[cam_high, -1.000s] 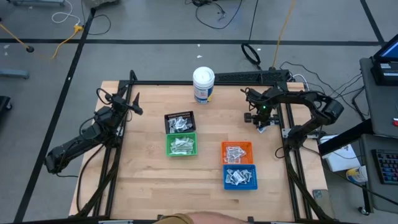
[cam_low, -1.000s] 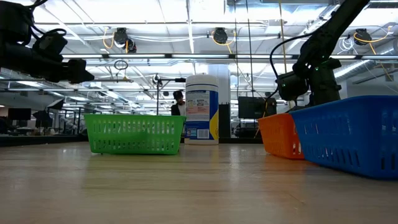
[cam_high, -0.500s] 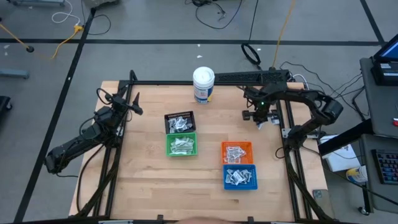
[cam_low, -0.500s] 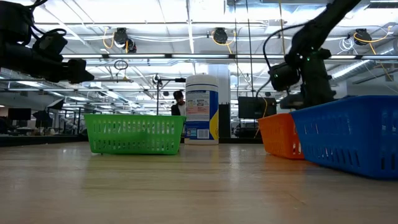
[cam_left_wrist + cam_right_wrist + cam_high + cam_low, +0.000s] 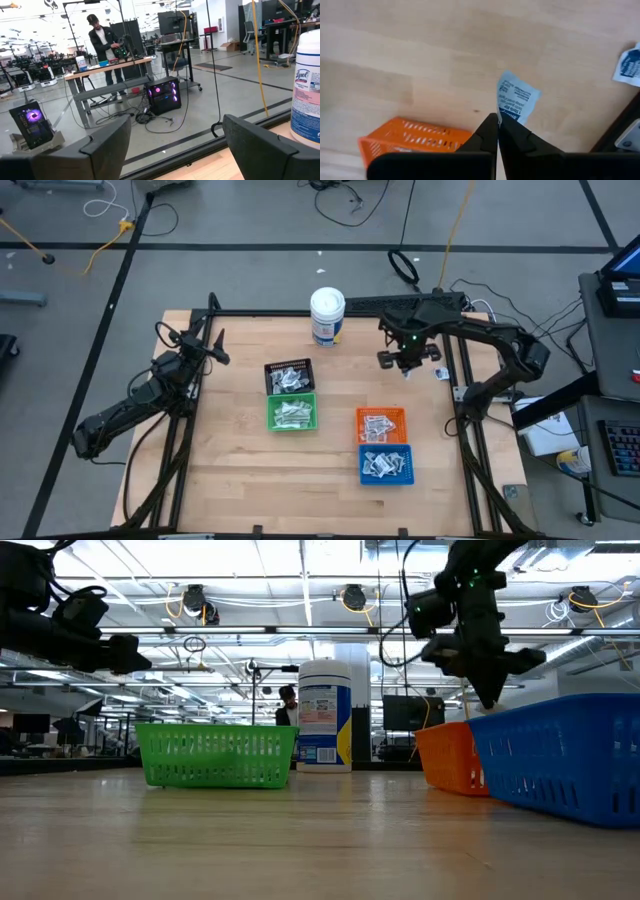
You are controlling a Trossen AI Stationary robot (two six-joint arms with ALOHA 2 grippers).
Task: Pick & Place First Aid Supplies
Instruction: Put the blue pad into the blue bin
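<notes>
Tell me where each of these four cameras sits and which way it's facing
High: overhead, looking down at a slant; both arms, four baskets.
Low: table height, looking level past the green basket; right hand hangs above.
Left wrist: faces the room beyond the table, open left hand in front.
Right wrist: looks down, right hand shut on a packet.
Shared: orange basket in high, low, right wrist.

The right gripper moves from close to the bench's right edge toward its middle and rises clear of the orange basket. Its fingers close completely on a white packet with blue print, lifting it off the wood.
</notes>
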